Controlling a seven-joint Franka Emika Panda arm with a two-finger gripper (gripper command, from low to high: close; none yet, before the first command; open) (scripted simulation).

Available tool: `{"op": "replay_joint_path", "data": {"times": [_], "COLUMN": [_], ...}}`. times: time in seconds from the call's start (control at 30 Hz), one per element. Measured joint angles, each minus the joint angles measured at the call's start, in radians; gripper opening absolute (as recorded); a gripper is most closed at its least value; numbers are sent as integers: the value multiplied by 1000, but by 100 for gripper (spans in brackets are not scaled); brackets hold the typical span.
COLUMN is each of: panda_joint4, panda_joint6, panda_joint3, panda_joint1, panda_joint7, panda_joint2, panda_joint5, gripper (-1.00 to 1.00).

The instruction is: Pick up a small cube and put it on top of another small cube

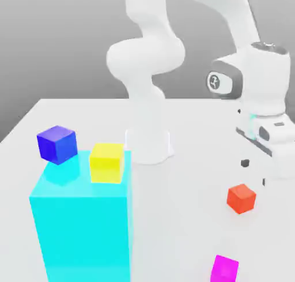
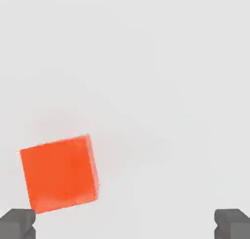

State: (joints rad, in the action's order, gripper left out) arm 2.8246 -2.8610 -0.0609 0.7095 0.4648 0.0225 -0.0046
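The small red-orange cube (image 1: 241, 198) lies on the white table toward the exterior view's right. In the hand view the same cube (image 2: 58, 174) lies flat, turned a little, close to one dark fingertip (image 2: 17, 223). My gripper (image 1: 254, 172) hangs just above and slightly behind it, open, with nothing between its fingers (image 2: 232, 223). The gripper (image 2: 124, 227) is off-centre from the cube. The small dark blue cube (image 1: 57, 144) rests at the far corner of the tall cyan block's top, on the exterior view's left.
The large cyan block (image 1: 83, 229) stands at the front left, with a yellow cube (image 1: 107, 162) on its top beside the blue one. A magenta cube (image 1: 224, 269) lies near the front edge. The arm's white base (image 1: 150, 142) stands mid-table.
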Motion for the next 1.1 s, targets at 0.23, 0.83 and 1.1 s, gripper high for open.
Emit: {"op": "replay_joint_path", "data": {"times": [0.23, 0.83, 1.1], "panda_joint4": [-32, -66, -233], "panda_joint6": [-198, 102, 436], "panda_joint3": [45, 54, 246], "panda_joint1": [12, -45, -260], "panda_joint7": [-12, 157, 498], "panda_joint2": [245, -31, -215], "panda_joint5": [-46, -12, -107], "gripper": [-100, -100, -100]}}
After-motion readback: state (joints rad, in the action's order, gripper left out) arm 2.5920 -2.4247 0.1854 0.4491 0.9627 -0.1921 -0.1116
